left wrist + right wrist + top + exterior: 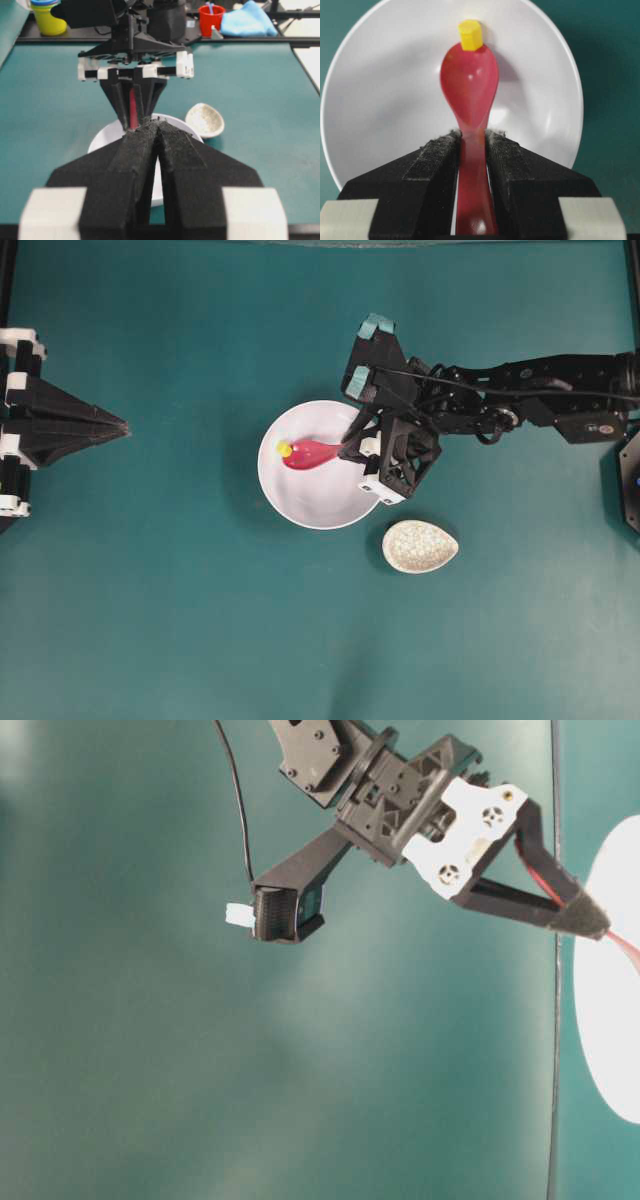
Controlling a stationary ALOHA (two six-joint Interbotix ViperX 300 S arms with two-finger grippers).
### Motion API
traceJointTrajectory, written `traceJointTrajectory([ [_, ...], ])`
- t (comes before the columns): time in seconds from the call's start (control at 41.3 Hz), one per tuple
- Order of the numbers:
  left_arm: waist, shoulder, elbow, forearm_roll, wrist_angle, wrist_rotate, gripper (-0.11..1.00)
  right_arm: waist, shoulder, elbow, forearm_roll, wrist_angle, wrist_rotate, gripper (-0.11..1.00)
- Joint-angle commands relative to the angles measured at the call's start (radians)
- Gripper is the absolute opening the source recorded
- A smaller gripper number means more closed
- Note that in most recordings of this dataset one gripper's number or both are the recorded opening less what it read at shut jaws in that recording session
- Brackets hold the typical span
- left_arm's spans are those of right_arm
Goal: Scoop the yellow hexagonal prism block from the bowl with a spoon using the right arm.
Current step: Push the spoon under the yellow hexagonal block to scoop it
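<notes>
Near the middle of the teal table [150, 620], the round glossy white bowl [310, 505] sat with the right arm's black two-finger gripper [352, 448] reaching over its right rim in the overhead view. Its fingers were clamped on the short straight handle of the glossy pink-red soup spoon [310, 453], one pad on each side (the right wrist view showed this plainly), and the oval scoop lay inside the bowl. The tiny bright yellow hexagonal prism block [285, 449] stood in the bowl at the very tip of the scoop, touching its far edge; whether it rested on the scoop's lip or on the bowl just beyond could not be told. A small oval speckled cream dish [420, 546] lay on the table just beside the bowl, below and to the right in the overhead view. Well apart at the left edge, the left arm's black pointed gripper [122, 427] pointed toward the bowl, its fingers pressed together with nothing between them.
</notes>
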Motion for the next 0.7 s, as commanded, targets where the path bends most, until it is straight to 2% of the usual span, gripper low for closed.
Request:
traceJointTrajectory([
  [0.0,0.000,0.005,-0.026,0.003,-0.006,0.000,0.02,0.002,-0.015,-0.020,0.000,-0.018,-0.002,0.24],
  [0.363,0.002,0.006,-0.025,0.003,-0.005,0.002,0.02,0.002,-0.035,0.011,0.000,-0.049,-0.002,0.24],
  [0.677,0.000,0.005,-0.025,0.003,-0.006,0.000,0.02,0.025,-0.107,0.115,0.003,-0.181,0.011,0.24],
])
